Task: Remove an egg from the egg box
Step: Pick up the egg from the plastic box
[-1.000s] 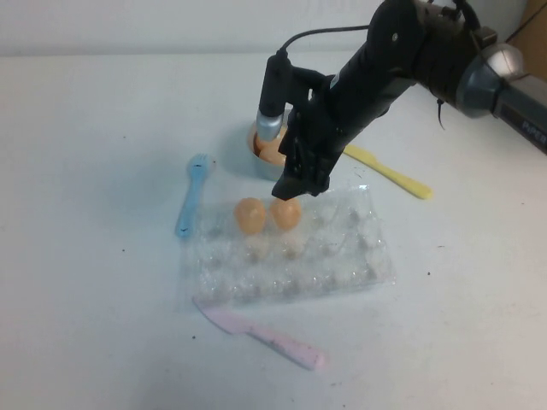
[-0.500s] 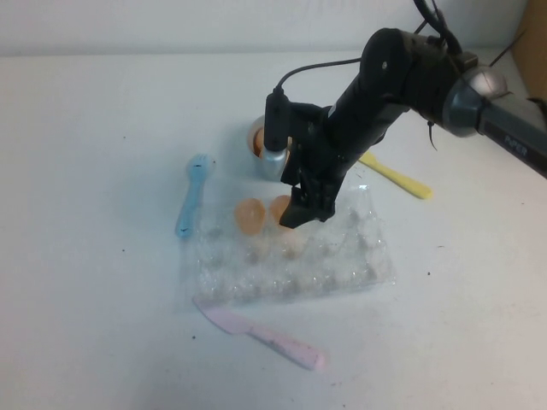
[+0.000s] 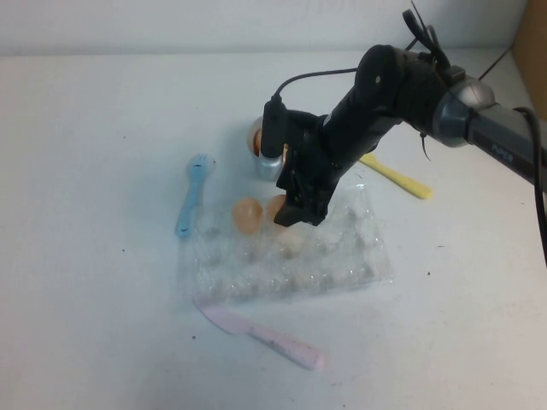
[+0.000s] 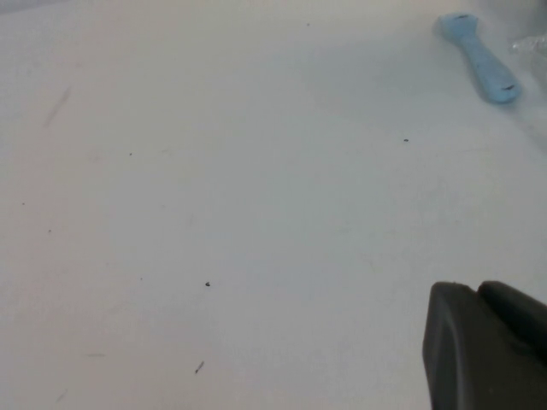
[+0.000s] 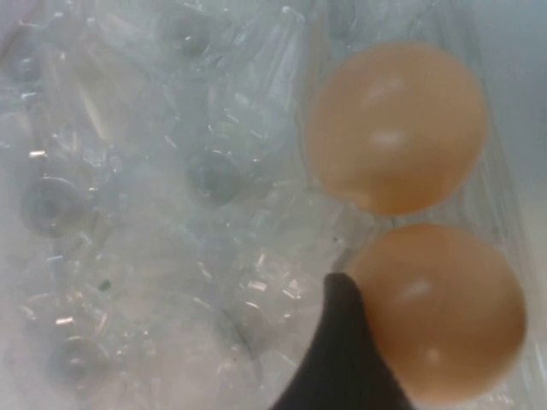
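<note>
The clear plastic egg box [image 3: 329, 256] lies mid-table with two peach-tan eggs in its far-left cups. My right gripper [image 3: 292, 213] is down in the box, open, over the right one of these eggs [image 3: 275, 206]. In the right wrist view one dark finger [image 5: 342, 342] touches the side of that egg [image 5: 440, 312]. The other finger is out of view. The second egg [image 5: 397, 128] sits in the neighbouring cup [image 3: 248, 213]. My left gripper [image 4: 474, 295] is out of the high view, shut and empty over bare table.
A grey bowl [image 3: 267, 162] holding more eggs stands just behind the box, partly hidden by my right arm. A blue spoon [image 3: 192, 195] lies left of the box, a yellow knife [image 3: 395, 176] at the back right, a pink knife [image 3: 265, 336] in front.
My right gripper has come down from above the bowl's front into the box's far-left cups, beside the right egg. The eggs and the box have shifted slightly left.
</note>
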